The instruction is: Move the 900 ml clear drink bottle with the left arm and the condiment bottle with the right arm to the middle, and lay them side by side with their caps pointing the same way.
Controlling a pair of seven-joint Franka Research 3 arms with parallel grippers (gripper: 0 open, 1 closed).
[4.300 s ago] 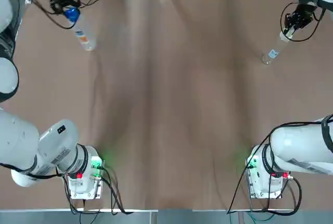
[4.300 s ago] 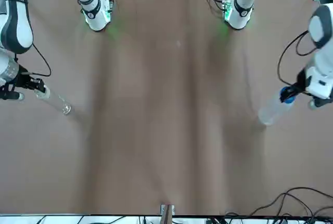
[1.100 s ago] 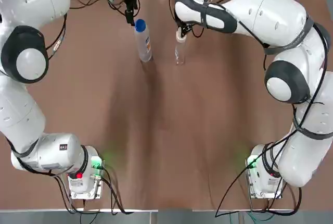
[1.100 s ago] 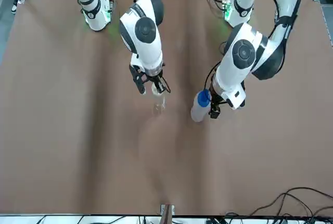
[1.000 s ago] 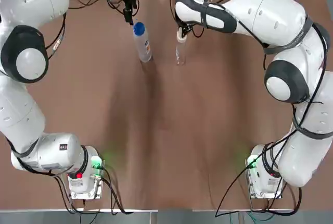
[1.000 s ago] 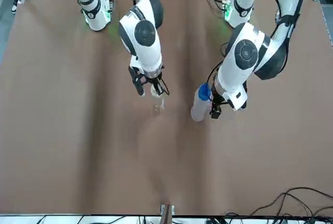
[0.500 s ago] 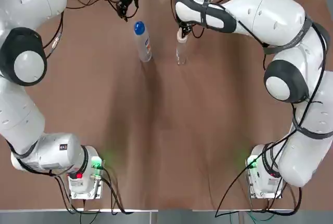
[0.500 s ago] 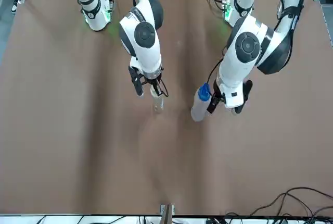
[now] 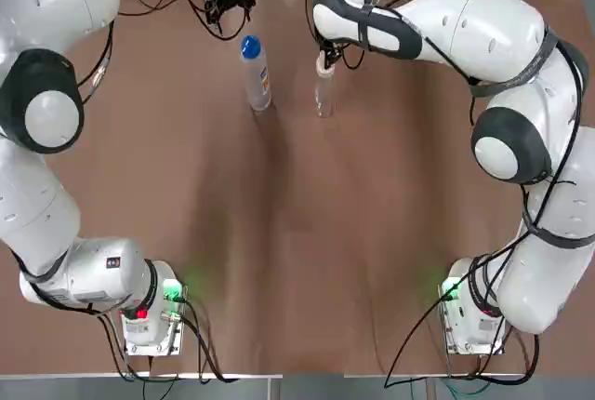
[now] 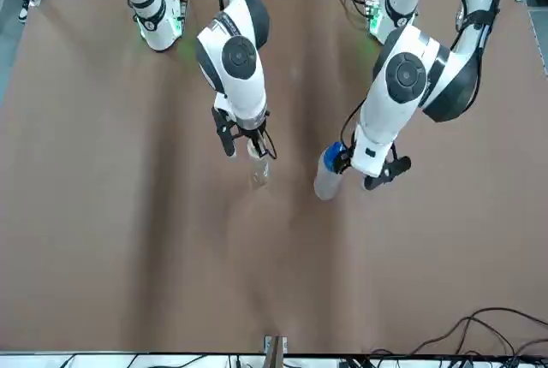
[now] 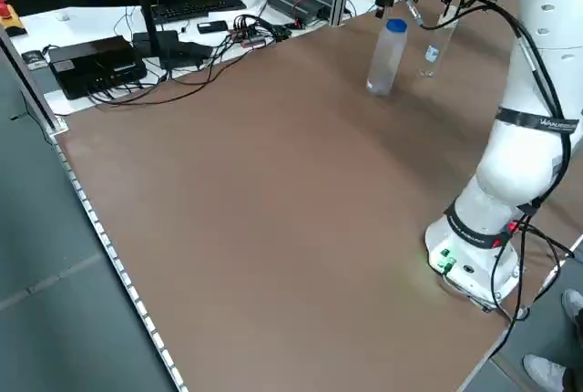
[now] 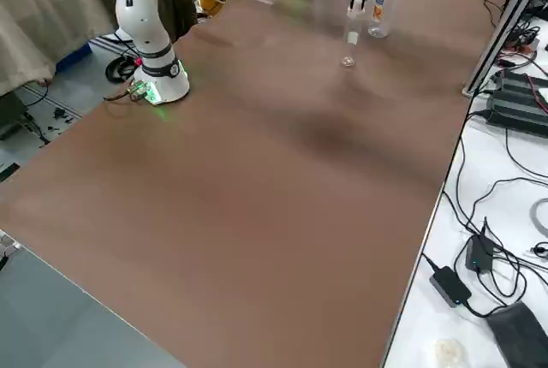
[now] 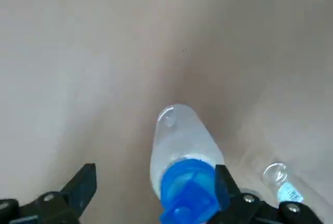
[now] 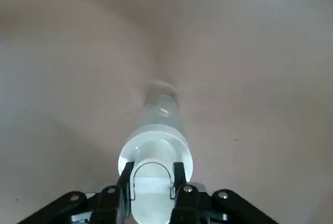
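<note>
Left gripper (image 9: 228, 5) hangs over the table (image 9: 297, 233), near its middle. On my wrist feed its fingers (image 13: 83, 185) are spread wide and hold nothing. The clear drink bottle (image 9: 257, 79) stands upright just on my side of it, and its blue cap (image 9: 249, 46) is not pinched between the fingers. The right gripper (image 14: 151, 182) is beside it, with its fingers pressed onto the white cap (image 14: 151, 171) of the condiment bottle (image 9: 323, 95). That bottle is also upright. I cannot tell whether its base rests on the table.

For writing, the drink bottle has a small label (image 9: 264, 74) with orange and blue marks. The condiment bottle has a blue-and-white label (image 13: 285, 191) low on its body. I can't read a word or brand on either one.

I count two bottles, one for each arm. They stand near each other but apart, with both caps pointing up. I also count two green lights, one at the left arm's base (image 9: 175, 293) and one at the right arm's base (image 9: 453, 290).
</note>
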